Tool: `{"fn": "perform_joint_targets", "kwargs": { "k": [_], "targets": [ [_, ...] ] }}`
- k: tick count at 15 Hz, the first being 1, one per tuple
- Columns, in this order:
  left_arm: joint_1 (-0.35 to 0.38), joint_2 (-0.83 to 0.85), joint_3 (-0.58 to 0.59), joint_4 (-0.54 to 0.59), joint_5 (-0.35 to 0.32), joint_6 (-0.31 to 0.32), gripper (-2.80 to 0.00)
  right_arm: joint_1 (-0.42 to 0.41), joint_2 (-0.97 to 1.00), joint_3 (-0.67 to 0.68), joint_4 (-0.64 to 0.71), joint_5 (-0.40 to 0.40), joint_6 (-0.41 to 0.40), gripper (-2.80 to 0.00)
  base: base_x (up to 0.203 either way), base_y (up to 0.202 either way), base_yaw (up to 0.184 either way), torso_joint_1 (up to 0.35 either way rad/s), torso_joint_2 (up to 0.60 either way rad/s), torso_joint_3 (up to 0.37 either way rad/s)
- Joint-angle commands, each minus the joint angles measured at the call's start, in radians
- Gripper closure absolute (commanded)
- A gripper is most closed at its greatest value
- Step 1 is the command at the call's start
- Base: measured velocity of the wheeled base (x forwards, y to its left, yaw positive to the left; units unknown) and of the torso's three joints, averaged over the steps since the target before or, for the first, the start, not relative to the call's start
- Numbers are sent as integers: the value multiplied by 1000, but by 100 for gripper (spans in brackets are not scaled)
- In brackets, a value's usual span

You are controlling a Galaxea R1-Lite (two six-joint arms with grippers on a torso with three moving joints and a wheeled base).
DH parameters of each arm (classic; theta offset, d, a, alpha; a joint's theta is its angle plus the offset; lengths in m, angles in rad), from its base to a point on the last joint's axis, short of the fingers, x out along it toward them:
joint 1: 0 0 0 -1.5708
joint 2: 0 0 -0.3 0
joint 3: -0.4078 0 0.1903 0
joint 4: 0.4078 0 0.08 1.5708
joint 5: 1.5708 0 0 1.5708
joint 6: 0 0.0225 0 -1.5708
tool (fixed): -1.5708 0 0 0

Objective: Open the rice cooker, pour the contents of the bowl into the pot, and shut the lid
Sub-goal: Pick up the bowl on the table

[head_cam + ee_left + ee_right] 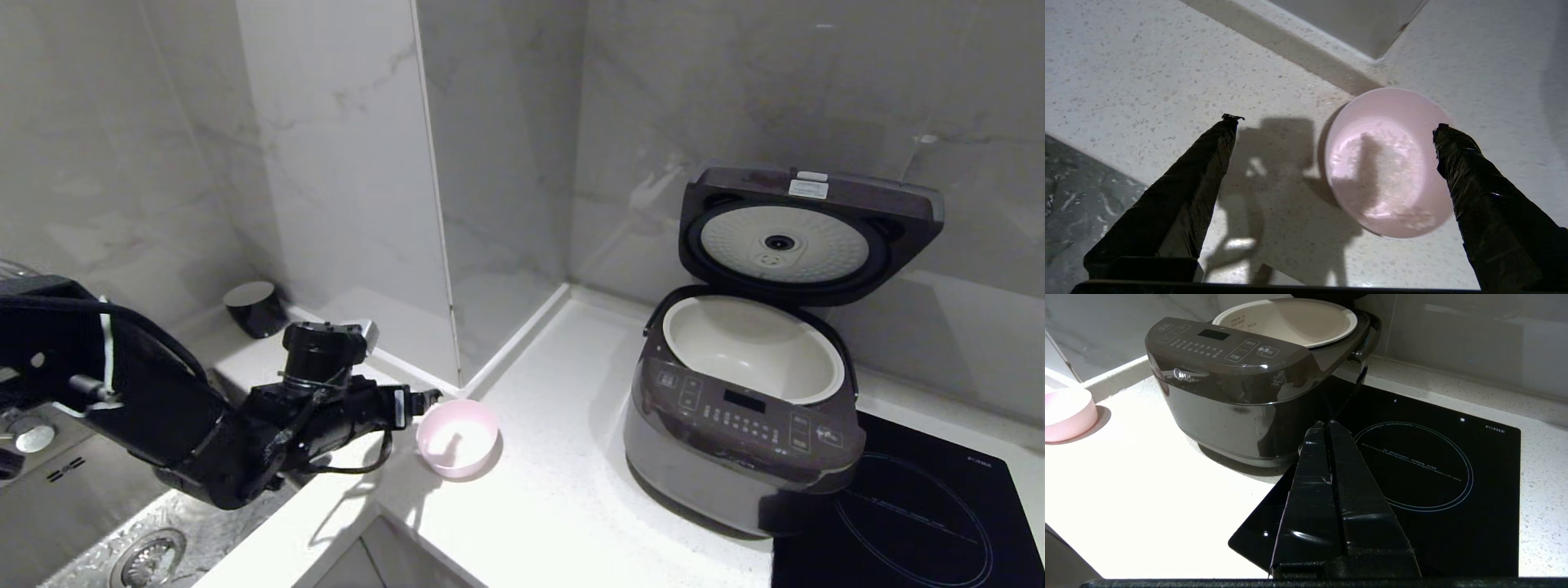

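Lid (788,237) already up, pot (755,347) bare. Bowl (457,437) left of rice cooker (739,425) on desk (555,506), contents (1392,163) unpoured. Left tool (1335,126) spread wide beside bowl; right tool (1327,426) pressed together near rice cooker. Pouring, closing remain.

Black left arm (188,425) with looping cables, end effector fingers (1180,196) wrapped in glossy black tape.

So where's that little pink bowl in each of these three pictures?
Head view: the bowl sits left of centre on the counter, by the left claw.
Left wrist view: right of centre, between the open fingers.
Right wrist view: at the left edge.
Shared landmark: the rice cooker, absent from the left wrist view.
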Motion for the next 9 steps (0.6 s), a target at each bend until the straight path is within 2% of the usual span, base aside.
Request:
{"fn": "perform_joint_targets", "kwargs": {
  "k": [1, 9],
  "targets": [
    [1, 74, -10, -6, 12, 12, -280, 0, 0, 0, 1, 0, 0, 0, 0, 0, 0, 0, 0, 0],
    [-22, 167, -35, -9, 16, 33, -280, 0, 0, 0, 1, 0, 0, 0, 0, 0, 0, 0, 0, 0]
  ]
}}
